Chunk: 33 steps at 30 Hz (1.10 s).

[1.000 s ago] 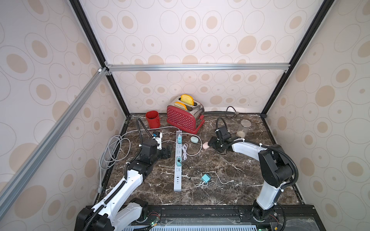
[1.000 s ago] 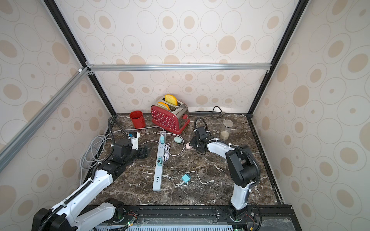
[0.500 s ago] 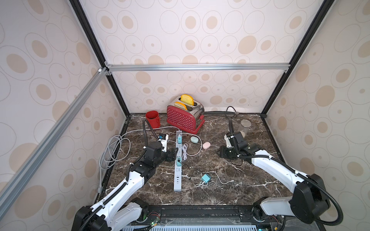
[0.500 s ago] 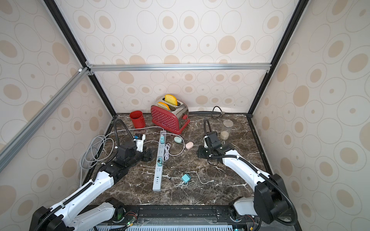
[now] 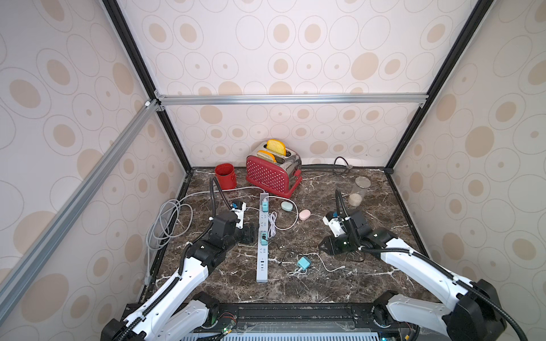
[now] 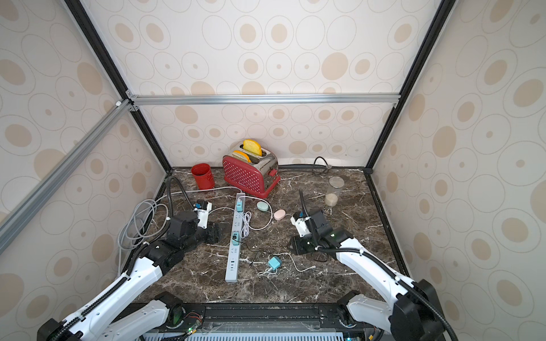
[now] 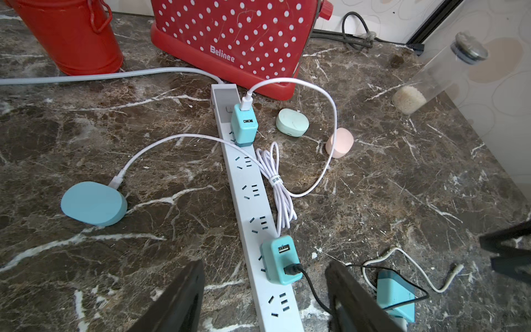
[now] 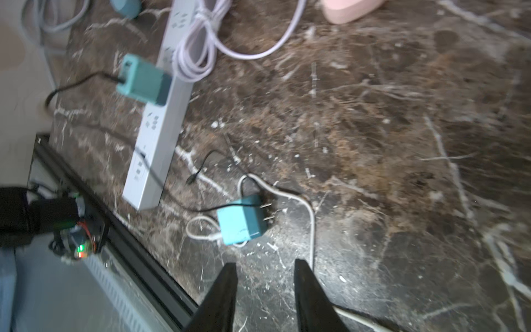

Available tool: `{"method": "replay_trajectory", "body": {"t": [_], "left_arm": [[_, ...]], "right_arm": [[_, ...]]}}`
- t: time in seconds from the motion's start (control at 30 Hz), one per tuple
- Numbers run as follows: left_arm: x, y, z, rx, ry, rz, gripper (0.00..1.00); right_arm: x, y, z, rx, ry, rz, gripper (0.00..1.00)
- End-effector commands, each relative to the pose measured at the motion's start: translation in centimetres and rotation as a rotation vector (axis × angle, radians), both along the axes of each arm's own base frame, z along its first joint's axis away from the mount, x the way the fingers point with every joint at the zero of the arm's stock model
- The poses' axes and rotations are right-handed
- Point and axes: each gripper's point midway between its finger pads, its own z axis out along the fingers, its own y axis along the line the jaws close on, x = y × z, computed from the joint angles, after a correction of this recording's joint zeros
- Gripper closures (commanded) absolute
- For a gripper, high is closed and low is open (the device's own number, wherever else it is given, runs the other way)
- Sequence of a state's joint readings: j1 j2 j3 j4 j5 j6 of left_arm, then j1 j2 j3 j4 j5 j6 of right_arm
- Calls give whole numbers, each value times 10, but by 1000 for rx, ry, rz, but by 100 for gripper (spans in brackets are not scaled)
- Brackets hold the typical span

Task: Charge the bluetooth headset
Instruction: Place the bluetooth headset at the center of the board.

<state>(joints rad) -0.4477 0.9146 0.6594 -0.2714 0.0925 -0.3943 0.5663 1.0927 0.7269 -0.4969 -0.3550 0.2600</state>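
Left of the power strip [image 7: 250,201]: blue headset case [image 7: 93,202], flat on the marble, white cable [image 7: 117,180] plugged into it. Just left of the strip: left gripper [image 5: 251,233], spread wide, gripping nothing. On the strip's far end: teal charger [image 7: 244,126]. Right of the strip: green case [image 5: 286,206], pink case [image 5: 305,215], loose charger [image 5: 303,262]. Further right: right gripper [image 8: 264,264], narrowly parted, empty
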Motion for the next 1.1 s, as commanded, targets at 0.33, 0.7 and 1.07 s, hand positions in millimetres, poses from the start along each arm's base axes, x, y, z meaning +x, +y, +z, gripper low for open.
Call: {"method": "replay_trajectory", "body": {"t": [0.33, 0.7, 1.07], "left_arm": [[-1, -3, 10, -32, -68, -15, 28], [-9, -32, 18, -134, -164, -182, 29], [-41, -71, 69, -168, -452, -552, 38]], "right_arm": [[5, 59, -24, -97, -398, 417, 54], [9, 83, -13, -12, -458, 500, 86], [12, 100, 83, 100, -454, 559, 100]]}}
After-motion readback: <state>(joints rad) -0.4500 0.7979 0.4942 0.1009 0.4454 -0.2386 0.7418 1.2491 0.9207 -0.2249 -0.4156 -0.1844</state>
